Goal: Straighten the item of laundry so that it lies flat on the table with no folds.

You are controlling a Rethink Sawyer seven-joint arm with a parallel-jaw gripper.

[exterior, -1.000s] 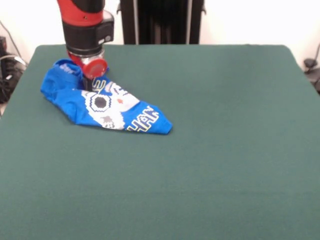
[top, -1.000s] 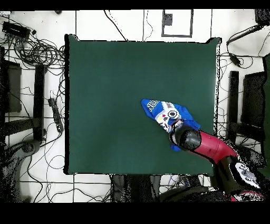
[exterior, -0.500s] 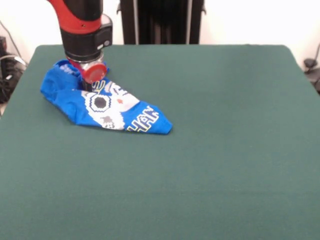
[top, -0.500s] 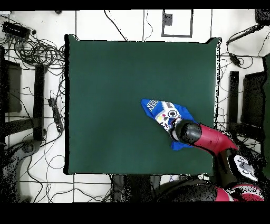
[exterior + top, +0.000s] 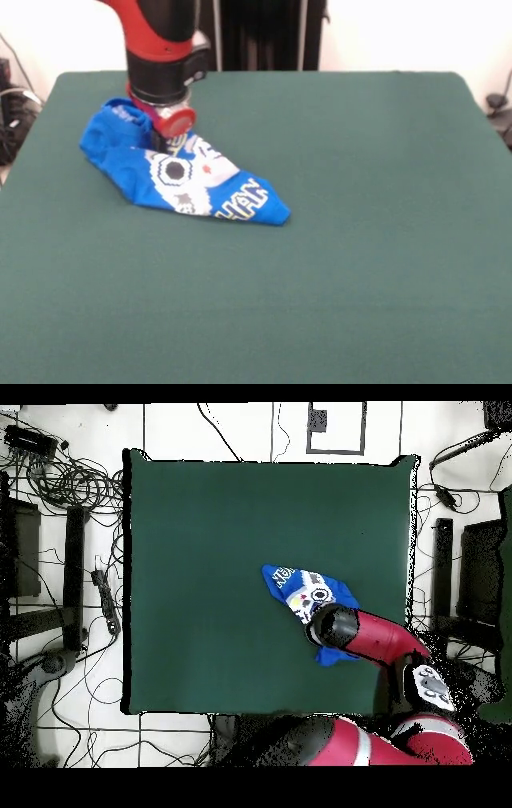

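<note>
Since a second ago, we are seeing the shirt (image 5: 180, 176) and the claw (image 5: 163, 144) shifting together toward the middle of the bench (image 5: 360, 240); the pointed end with the lettering is now lying further in from the bench's left edge in the front view, and the overhead view is showing the same slide.

We are reading the claw as pressed down into the cloth at the bunched, thicker end of the shirt, just beside the pixel print. Its tips are sinking into the folds under the red disc, so we cannot tell how far apart they are standing or whether they are pinching fabric; the way the shirt is travelling with the arm suggests some hold or drag.

The shirt is lying crumpled in the bench's far-left part in the front view, folded into a long wedge. Its long axis is running from the claw, at the bunched end, diagonally toward the camera and right, ending in a tapered tip. So a good part of the loose cloth is trailing away from the claw along that line, and we are judging that any spreading pull must work across or along it.

On the print we are making out yellow-outlined letters, roughly "HAN"; the rest is folded under.
</note>
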